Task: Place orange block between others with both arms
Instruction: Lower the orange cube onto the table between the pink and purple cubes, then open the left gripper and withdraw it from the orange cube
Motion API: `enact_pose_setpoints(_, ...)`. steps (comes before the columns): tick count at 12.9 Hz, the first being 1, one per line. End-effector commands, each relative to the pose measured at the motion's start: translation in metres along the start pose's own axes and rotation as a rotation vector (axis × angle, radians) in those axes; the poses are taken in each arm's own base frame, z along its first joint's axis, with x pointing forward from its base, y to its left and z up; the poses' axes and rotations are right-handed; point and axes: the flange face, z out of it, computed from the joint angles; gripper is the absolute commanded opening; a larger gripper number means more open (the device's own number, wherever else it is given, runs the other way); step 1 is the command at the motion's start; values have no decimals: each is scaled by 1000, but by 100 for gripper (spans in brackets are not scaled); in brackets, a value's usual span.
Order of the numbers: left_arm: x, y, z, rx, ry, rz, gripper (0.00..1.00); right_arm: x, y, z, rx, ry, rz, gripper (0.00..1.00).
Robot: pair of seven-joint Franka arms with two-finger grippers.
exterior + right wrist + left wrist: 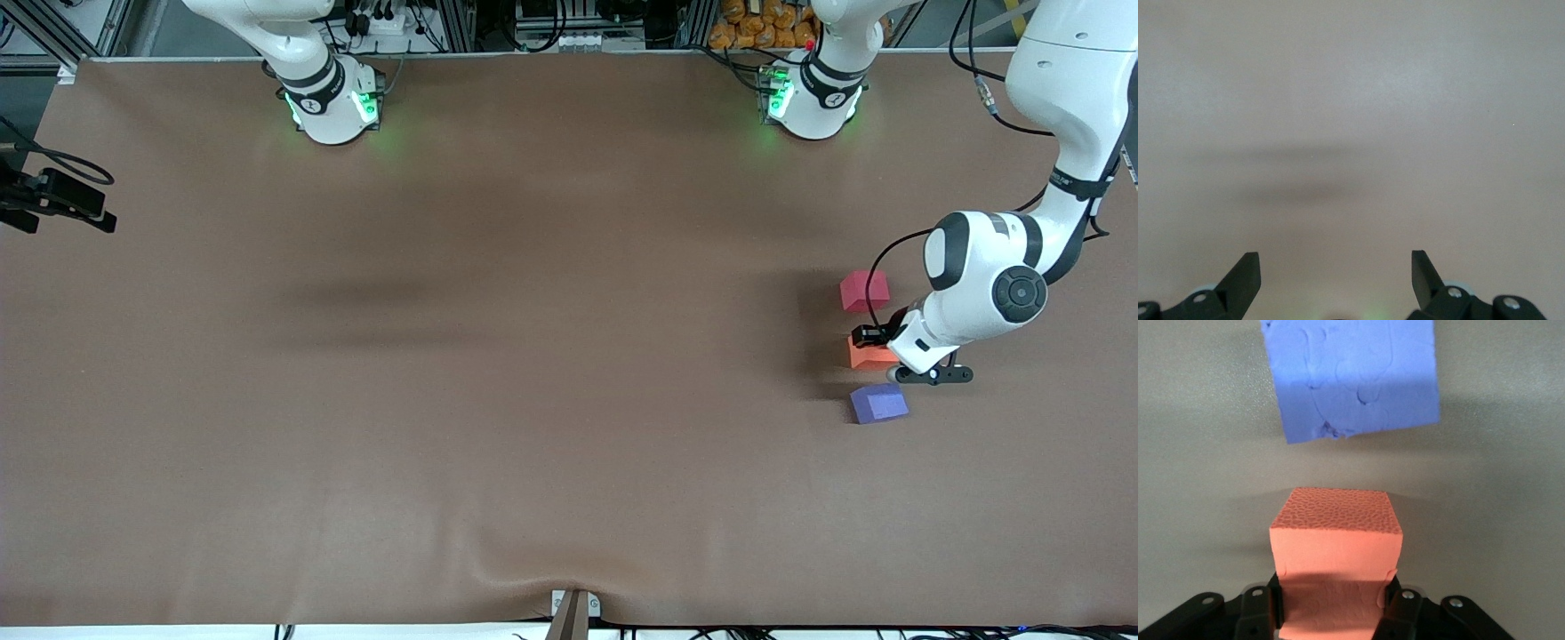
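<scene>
The left gripper (1333, 603) clamps the orange block (869, 355) between the red-pink cube (864, 291) and purple-blue cube (878, 403) near the table's (498, 356) left-arm edge, while the right gripper (1336, 277) (jaws wide, empty) waits over bare tabletop.

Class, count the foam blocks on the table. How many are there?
3, in a row toward the left arm's end: red-pink block farthest from the camera, orange block in the middle, held by the left gripper, purple-blue block nearest.

Right end effector (1335, 277), fingers (1245, 277) spread, over bare table (1351, 100).
</scene>
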Motion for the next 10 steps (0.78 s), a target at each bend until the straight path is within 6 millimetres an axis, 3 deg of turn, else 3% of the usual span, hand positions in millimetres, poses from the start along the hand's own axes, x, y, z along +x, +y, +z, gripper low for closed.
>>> enact_pose_setpoints(1,-11,1,10,-13,-22,-4,11,0,1,0,8,8,-8,100)
enact_pose_setpoints(2,-10,2,10,-13,-20,-3,36,0,1,1,8,8,-6,100)
enact_pose_setpoints(3,-8,1,8,-15,-16,-3,99,1,0,2,8,5,-8,100)
enact_pose_setpoints(7,4,5,-11,-40,-2,-35,100,1,-2,2,7,6,-12,100)
enact_pose_setpoints(8,9,6,-24,-47,-7,-49,100,1,-1,2,7,5,-12,100)
enact_pose_setpoints(10,19,13,-68,-39,-2,-62,100,2,-1,3,7,3,-11,100)
